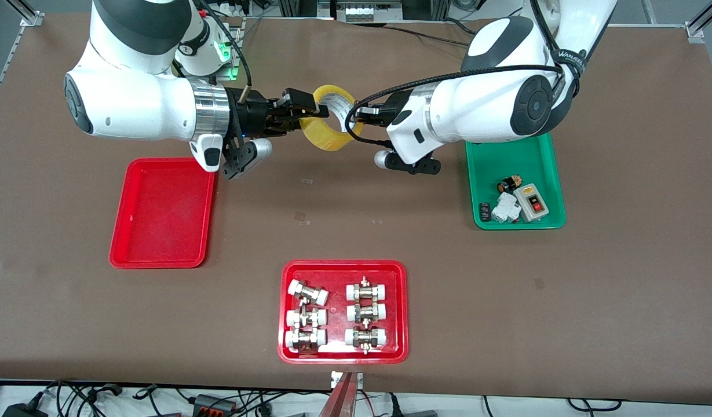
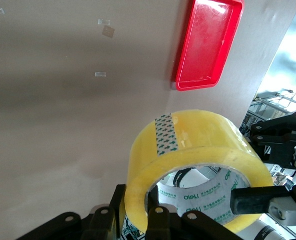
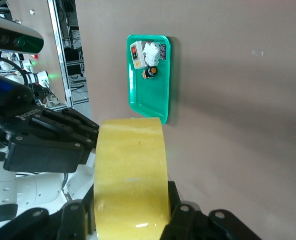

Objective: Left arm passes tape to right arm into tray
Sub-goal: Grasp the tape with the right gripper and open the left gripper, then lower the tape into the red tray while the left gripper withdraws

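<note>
The brown table (image 1: 390,243) carries 3 trays. The right arm (image 1: 135,98) and the left arm (image 1: 495,104) meet in the air over the bare middle of the table, toward the robots' bases. The plain red tray (image 1: 161,214) lies empty at the right arm's end; the green tray (image 1: 518,179) with small parts sits at the left arm's end, and a red tray of fittings (image 1: 344,310) lies nearest the front camera. The tape (image 1: 331,119) hangs upright between both grippers: the right gripper (image 1: 300,111) is clamped across its width, and the left gripper (image 1: 358,116) grips the opposite wall.
</note>
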